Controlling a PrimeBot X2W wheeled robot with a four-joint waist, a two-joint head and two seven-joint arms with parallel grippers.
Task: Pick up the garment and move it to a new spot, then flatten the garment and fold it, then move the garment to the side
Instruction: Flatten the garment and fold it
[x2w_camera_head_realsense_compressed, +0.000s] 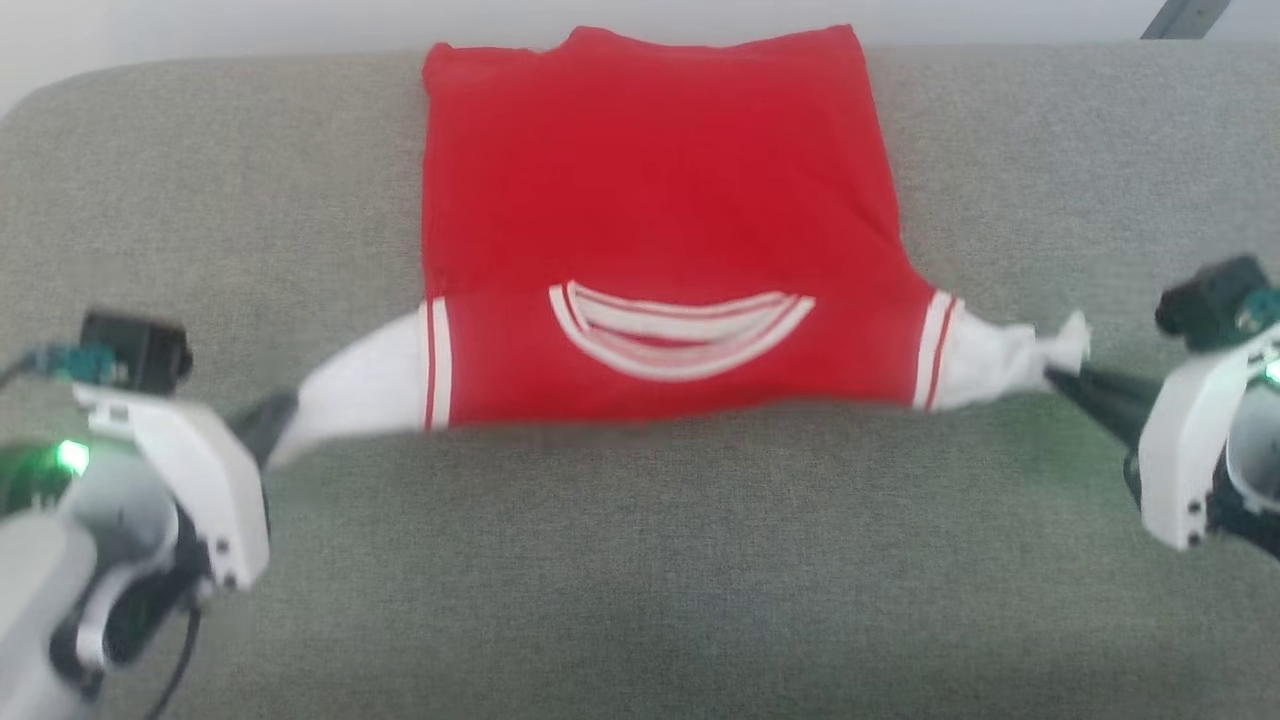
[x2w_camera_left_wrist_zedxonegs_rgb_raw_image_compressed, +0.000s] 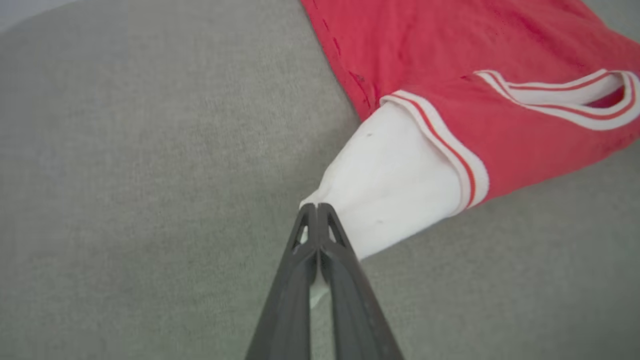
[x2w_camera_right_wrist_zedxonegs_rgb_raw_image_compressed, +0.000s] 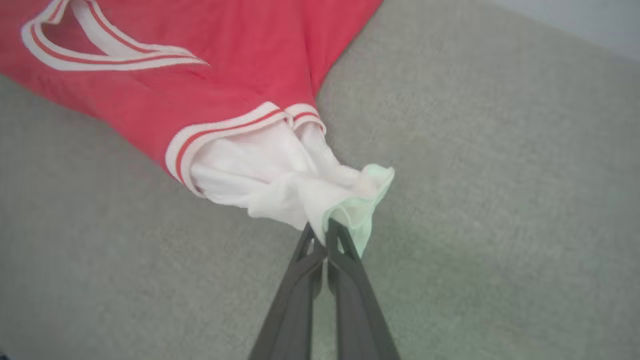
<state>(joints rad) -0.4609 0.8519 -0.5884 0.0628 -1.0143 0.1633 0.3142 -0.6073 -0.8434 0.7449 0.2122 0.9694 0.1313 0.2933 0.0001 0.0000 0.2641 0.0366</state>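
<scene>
The garment lies at twelve o'clock on the grey cushion, with left gripper (eight o'clock) and right gripper (three o'clock) each clamped tight on a white sleeve; uneven outward pull may slip these thin pinches.

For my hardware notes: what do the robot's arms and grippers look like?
The left gripper and right gripper have long, dark grey, tapering jaws with triangular cut-outs near the tips. Each wrist wears an angular white shell topped by a black camera block with teal fittings. A green light glows on the left arm, and a black cable loops below it.
</scene>
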